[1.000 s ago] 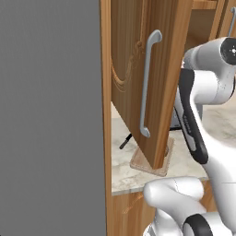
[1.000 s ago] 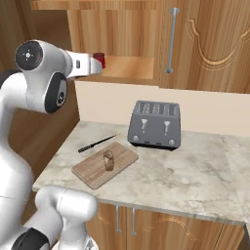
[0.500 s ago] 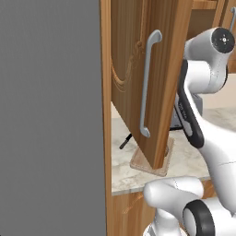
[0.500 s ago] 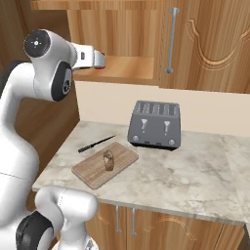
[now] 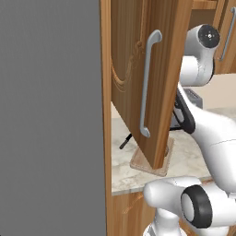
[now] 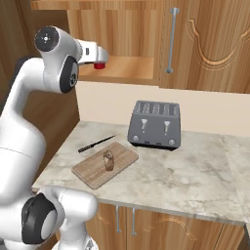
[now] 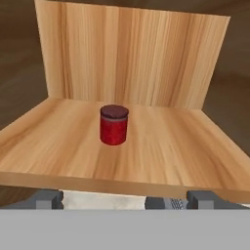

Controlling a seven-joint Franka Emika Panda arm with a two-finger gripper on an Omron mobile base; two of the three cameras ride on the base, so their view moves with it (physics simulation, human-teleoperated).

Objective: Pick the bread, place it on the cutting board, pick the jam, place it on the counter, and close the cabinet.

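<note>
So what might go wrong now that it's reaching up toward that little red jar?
The jam stands alone on the cabinet shelf, with the pincer in front of it and not yet around it. A clumsy approach might knock it over or push it deeper.

Carried down, it could bump the toaster or the bread on the cutting board.

The open cabinet door hangs beside the arm, so a swing might hit it.
</note>
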